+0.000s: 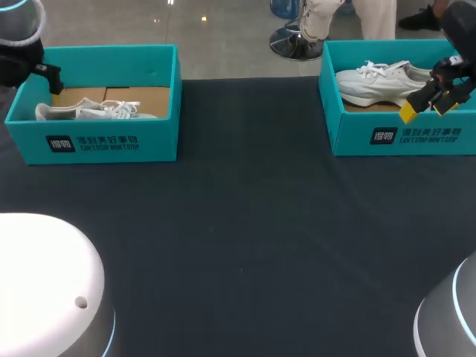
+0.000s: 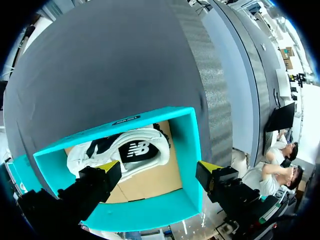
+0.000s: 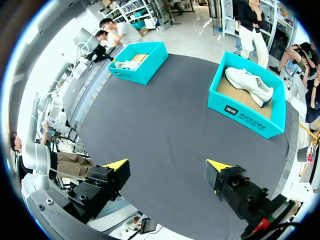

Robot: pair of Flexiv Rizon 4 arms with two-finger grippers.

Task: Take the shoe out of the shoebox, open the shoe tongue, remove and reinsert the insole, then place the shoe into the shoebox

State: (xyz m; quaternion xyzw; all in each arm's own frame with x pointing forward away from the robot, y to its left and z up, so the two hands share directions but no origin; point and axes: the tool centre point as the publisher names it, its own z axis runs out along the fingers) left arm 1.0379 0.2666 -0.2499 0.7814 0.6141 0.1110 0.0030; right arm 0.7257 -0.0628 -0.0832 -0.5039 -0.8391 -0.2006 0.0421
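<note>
Left wrist view: a white shoe (image 2: 120,152) is seen standing upright in the teal left shoebox (image 2: 187,145), under the left gripper (image 2: 159,170), whose jaws are spread wide and grasp nothing. In the head view, a second shoe (image 1: 379,83) is contained in the right shoebox (image 1: 401,137). The right gripper (image 1: 426,108) is raised well above the dark table (image 1: 245,245) on that side, its jaws parted and empty.

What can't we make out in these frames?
Head view: lower half of left shoe sits behind the front wall of left shoebox.
Head view: right end effector covers one end of right shoe.
Head view: fingers of left end effector only partly visible near the frame's edge; the left wrist view shows them better.
Insoles: inside the shoes, undersides unseen in every view.
</note>
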